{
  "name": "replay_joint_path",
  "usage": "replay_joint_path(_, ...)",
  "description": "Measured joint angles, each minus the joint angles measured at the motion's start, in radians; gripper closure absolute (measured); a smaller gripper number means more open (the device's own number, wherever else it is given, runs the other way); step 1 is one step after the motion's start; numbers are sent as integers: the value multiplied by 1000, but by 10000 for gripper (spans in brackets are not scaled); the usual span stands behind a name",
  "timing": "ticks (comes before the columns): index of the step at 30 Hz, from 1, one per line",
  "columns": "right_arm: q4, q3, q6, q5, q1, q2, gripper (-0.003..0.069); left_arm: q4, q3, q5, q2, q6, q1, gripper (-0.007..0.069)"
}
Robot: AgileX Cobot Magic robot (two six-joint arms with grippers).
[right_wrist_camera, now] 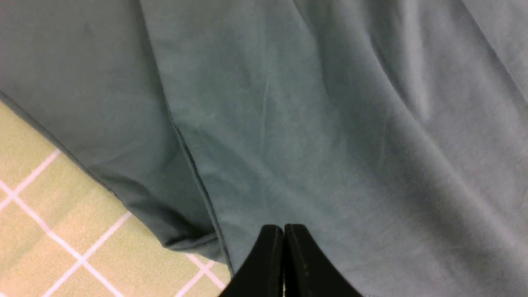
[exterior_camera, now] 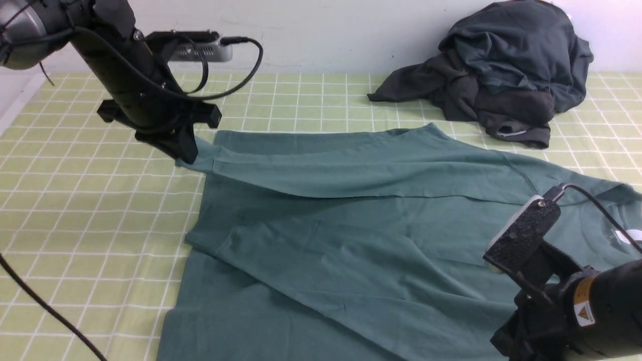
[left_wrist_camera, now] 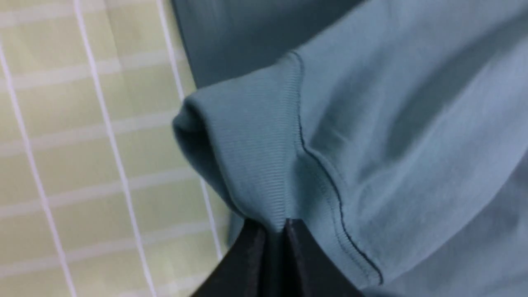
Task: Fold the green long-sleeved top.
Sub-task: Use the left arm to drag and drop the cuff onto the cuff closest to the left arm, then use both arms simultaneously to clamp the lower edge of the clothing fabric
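Observation:
The green long-sleeved top (exterior_camera: 351, 250) lies spread over the checked cloth, its white chest logo (exterior_camera: 627, 236) at the right edge. One sleeve runs leftward across the body, and its ribbed cuff (left_wrist_camera: 255, 152) is pinched between the jaws of my left gripper (left_wrist_camera: 274, 225), which is shut on it and holds it a little above the table (exterior_camera: 188, 158). My right gripper (right_wrist_camera: 284, 227) is shut with nothing between its jaws and hovers over the top's fabric near a hem. In the front view the left arm shows at the upper left, and the right arm's wrist (exterior_camera: 531, 240) at the lower right.
A heap of dark charcoal and navy garments (exterior_camera: 501, 75) lies at the back right by the wall. A yellow-green checked tablecloth (exterior_camera: 75, 200) covers the table. A black cable (exterior_camera: 45, 306) crosses the front left corner.

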Motion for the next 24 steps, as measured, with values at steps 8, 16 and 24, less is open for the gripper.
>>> replay_joint_path(8, 1, 0, -1, 13, 0, 0, 659, 111, 403, -18, -121, -11, -91, 584)
replay_joint_path(16, 24, 0, -2, 23, 0, 0, 659, 173, 460, -36, -150, -29, -193, 366)
replay_joint_path(24, 24, 0, -3, 63, 0, 0, 659, 207, 649, -42, -356, 100, -386, 174)
